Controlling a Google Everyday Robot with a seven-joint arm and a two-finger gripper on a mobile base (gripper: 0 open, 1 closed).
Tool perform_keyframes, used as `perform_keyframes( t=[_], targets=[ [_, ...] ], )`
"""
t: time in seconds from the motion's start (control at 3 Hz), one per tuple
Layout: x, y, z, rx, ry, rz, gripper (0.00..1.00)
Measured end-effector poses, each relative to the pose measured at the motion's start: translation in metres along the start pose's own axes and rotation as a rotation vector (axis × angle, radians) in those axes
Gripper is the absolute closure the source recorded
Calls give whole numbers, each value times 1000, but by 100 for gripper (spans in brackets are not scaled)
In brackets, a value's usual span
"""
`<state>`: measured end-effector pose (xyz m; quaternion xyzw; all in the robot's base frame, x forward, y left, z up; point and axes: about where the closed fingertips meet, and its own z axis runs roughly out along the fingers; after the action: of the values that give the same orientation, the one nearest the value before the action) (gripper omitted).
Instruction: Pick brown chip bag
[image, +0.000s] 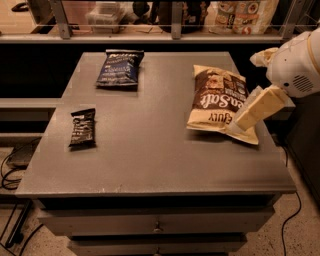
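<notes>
Gripper over "Sea Salt" brown chip bag right corner.

1. We log a grey table with a flat, matte top.
2. Far left on it we see a dark blue chip bag, lying flat.
3. By the left edge lies a small black snack packet.
4. On the right side lies the brown chip bag, well apart from both.
5. The gripper is over that bag's near right corner.
</notes>
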<state>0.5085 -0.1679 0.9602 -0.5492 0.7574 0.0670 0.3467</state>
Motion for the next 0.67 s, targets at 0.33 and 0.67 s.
perform_keyframes(
  t=[0.33,0.67],
  targets=[
    [0,-5,21,-5,3,14,0],
    [4,-13,49,-11,-5,47,0]
  ],
)
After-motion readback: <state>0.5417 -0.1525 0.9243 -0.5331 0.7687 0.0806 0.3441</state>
